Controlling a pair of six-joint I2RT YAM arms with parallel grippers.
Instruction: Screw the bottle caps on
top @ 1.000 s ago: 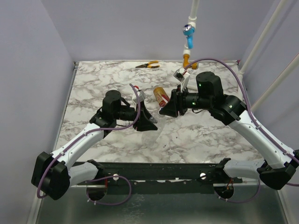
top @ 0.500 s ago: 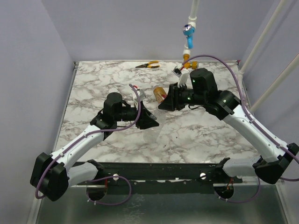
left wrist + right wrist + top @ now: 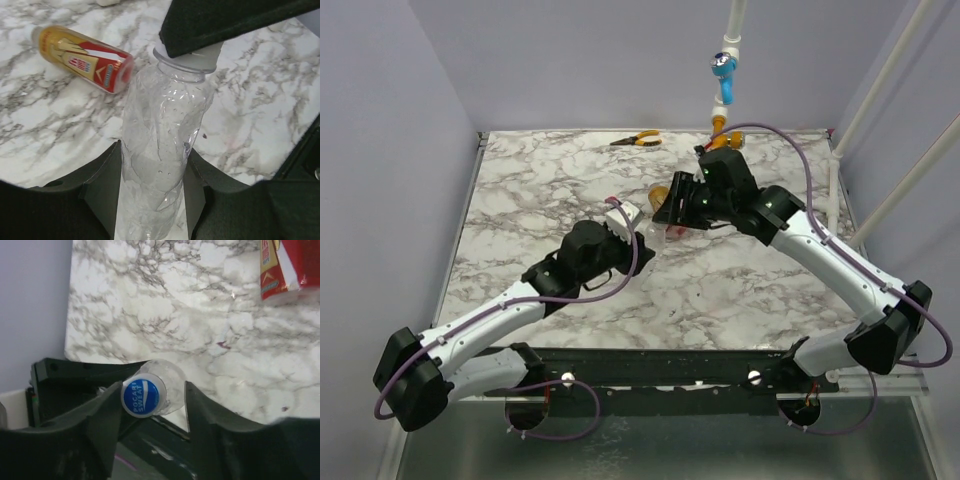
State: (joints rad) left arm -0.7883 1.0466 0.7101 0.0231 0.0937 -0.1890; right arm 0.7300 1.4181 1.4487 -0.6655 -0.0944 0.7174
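- The blue cap (image 3: 143, 396) sits on the neck of the clear bottle (image 3: 160, 150), just on the arms' side of the red-labelled bottle (image 3: 82, 59).
- The clear bottle's long axis runs from the left fingers to the right; the cap faces the right wrist squarely.
- The right gripper (image 3: 152, 388) brackets the cap, slightly parted, with a gap on one side.
- The left gripper (image 3: 152, 155) clamps the bottle's body.
- A second ago the grippers were already close together; they are still beside the red-labelled bottle.
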